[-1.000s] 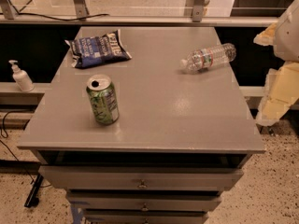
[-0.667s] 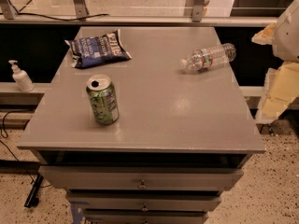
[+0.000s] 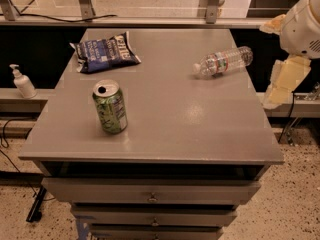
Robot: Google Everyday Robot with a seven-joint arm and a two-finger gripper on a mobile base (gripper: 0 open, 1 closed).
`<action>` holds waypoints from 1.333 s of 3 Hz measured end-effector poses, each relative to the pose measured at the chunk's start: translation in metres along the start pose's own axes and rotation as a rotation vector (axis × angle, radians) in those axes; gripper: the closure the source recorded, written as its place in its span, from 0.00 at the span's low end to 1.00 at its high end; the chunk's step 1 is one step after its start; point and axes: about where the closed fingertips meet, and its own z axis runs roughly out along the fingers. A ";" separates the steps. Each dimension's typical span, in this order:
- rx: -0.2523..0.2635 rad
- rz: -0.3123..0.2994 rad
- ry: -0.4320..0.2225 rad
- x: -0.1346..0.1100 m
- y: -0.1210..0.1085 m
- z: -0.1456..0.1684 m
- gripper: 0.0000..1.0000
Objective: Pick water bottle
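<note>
Water bottle (image 3: 223,61) lying on cabinet (image 3: 175,119); gripper (image 3: 277,89) apart, beyond right edge.

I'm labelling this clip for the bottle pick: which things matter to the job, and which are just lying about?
Job: water bottle, lying on its side, far right; gripper, off the cabinet's right edge.
Lying about: green soda can, blue chip bag, white pump dispenser.

One water bottle (image 3: 223,61), one can (image 3: 110,107), one chip bag (image 3: 105,51), one pump dispenser (image 3: 22,82), one tool (image 3: 283,85) at right.

No visible change, pincer (image 3: 284,84) beside table (image 3: 165,139)
</note>
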 end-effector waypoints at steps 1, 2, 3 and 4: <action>0.050 -0.038 -0.011 0.007 -0.038 0.020 0.00; 0.062 -0.042 -0.017 0.024 -0.072 0.040 0.00; 0.043 -0.014 -0.041 0.043 -0.101 0.066 0.00; 0.022 0.020 -0.076 0.050 -0.126 0.096 0.00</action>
